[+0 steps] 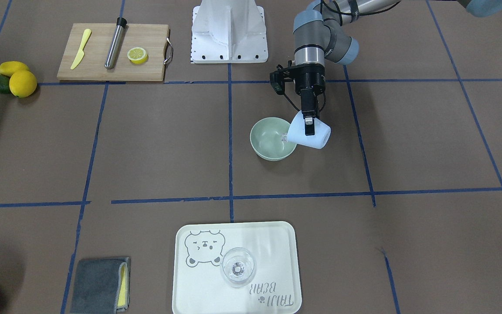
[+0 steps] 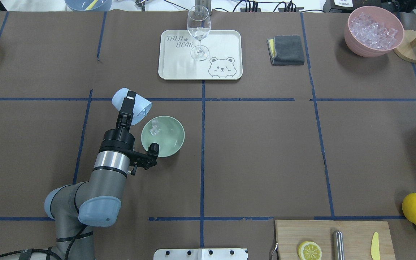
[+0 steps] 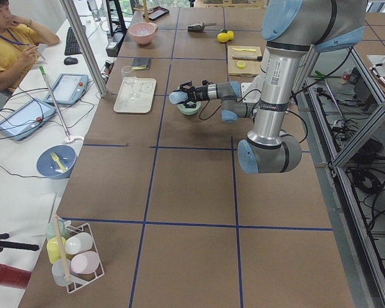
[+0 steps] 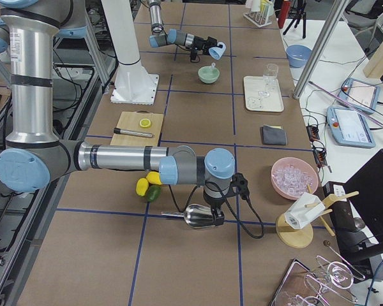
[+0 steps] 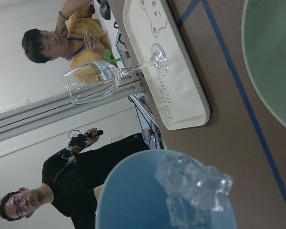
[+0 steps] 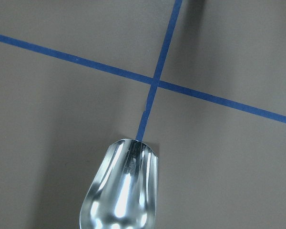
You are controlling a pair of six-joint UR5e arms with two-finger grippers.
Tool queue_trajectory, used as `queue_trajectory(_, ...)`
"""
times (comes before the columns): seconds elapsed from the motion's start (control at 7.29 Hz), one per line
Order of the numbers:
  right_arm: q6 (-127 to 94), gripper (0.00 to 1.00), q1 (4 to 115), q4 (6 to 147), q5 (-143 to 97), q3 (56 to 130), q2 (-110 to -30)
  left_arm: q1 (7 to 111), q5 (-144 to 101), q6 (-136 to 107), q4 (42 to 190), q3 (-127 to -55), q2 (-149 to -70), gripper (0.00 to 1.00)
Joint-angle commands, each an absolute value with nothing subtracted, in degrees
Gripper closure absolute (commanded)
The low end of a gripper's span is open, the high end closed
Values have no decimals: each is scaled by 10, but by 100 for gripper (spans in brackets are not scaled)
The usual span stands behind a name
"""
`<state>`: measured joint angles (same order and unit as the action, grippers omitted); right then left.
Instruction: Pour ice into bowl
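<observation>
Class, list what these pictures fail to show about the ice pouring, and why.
- Ice left in the cup: the left wrist view cuts it off at the bottom edge; elsewhere the cup's wall hides it.
- Cubes in the bowl: too small and glassy to count overhead.

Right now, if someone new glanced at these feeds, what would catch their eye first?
The left jaws hold a blue cup tilted over the rim of the green bowl mid-table, with ice crowding the cup's mouth. Next comes the pink tub heaped with cubes at the table's far right corner. Then the wine glass, upright on the bear tray.
</observation>
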<state>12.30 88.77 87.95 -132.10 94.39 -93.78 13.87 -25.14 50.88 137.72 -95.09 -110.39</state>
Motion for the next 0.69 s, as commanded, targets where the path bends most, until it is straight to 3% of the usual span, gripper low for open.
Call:
queue_trajectory(0.0, 123, 0, 889, 880, -1321, 944, -938, 137, -250, 540, 1378, -951, -1107, 100)
queue_trajectory(0.55, 123, 0, 889, 879, -1321, 944, -938, 136, -242, 542, 1382, -951, -1109, 100)
